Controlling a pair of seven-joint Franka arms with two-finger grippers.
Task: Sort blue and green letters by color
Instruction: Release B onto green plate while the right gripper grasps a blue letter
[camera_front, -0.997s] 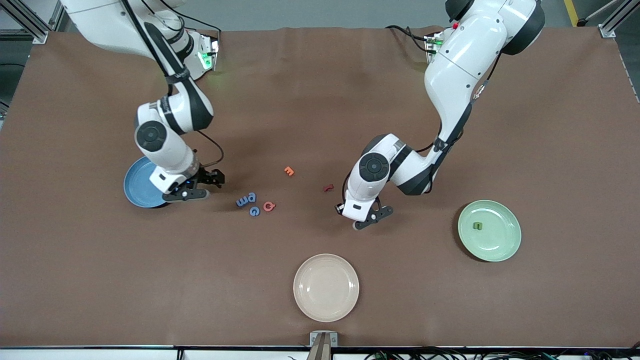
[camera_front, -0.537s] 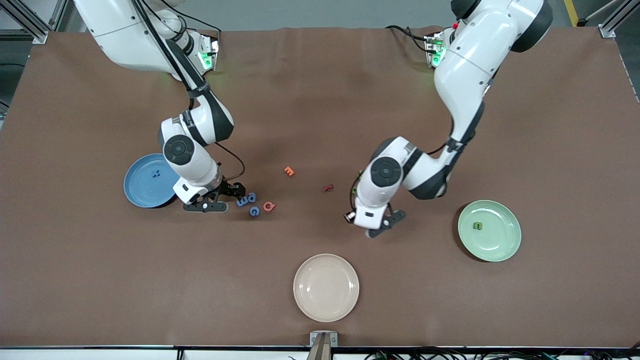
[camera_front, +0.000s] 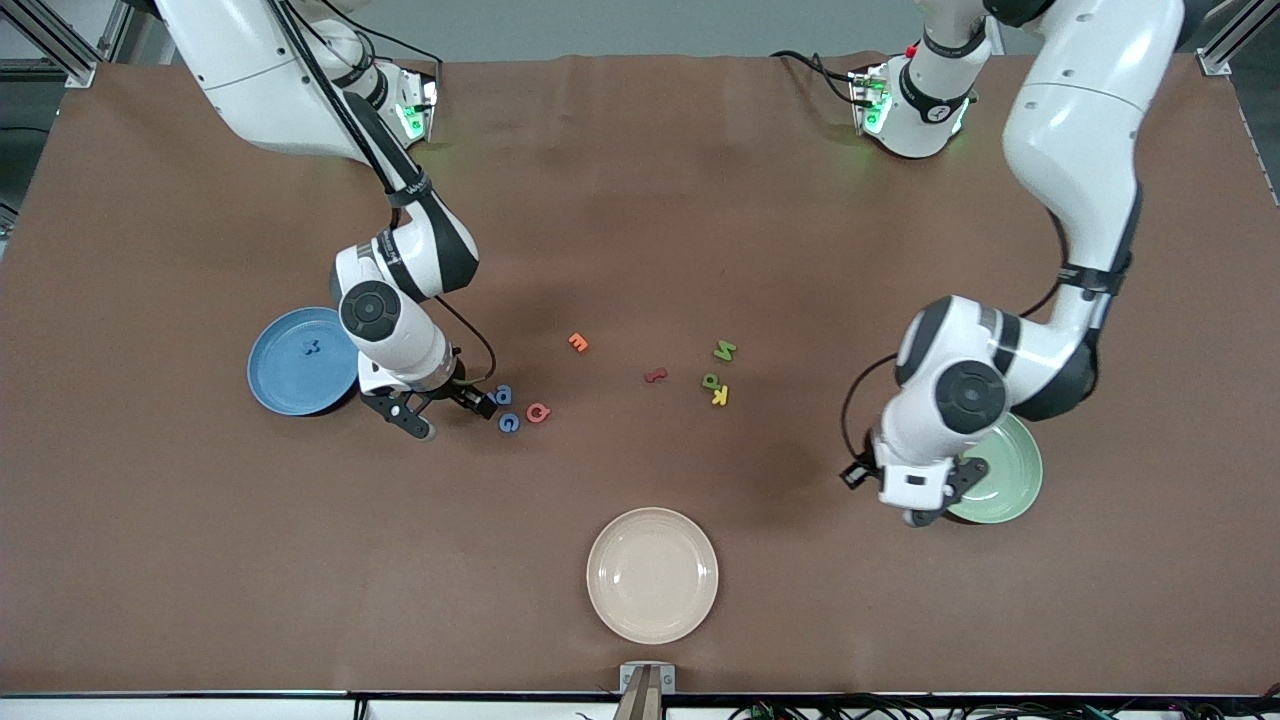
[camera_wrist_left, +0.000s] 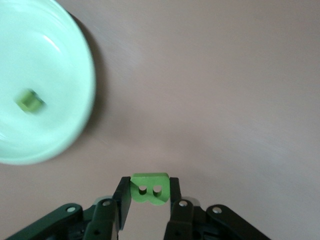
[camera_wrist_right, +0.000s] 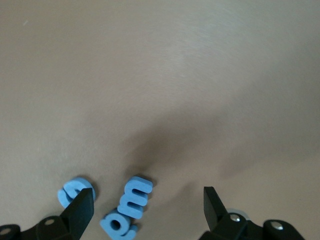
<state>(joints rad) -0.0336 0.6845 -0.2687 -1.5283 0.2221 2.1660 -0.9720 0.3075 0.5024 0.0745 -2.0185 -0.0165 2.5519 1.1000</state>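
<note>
Left pincer (camera_wrist_left: 146, 196) clenched on a green letter (camera_wrist_left: 148, 187), up in the air beside the green plate (camera_front: 1012, 478), where a second green letter (camera_wrist_left: 29, 100) lies. Right pincer (camera_wrist_right: 145, 209) spread wide and down at the tabletop (camera_front: 640, 220), straddling a blue letter (camera_wrist_right: 134, 197) and a second blue one (camera_wrist_right: 116, 226) touching it, a third blue letter (camera_wrist_right: 72, 191) just beside one finger. One blue letter (camera_front: 311, 348) on the blue plate (camera_front: 285, 385). Two more green letters (camera_front: 724, 350) (camera_front: 710, 380) mid-tabletop, toward the left arm's end from a red letter (camera_front: 655, 376). Beige plate (camera_front: 652, 574) nearest the front camera.
</note>
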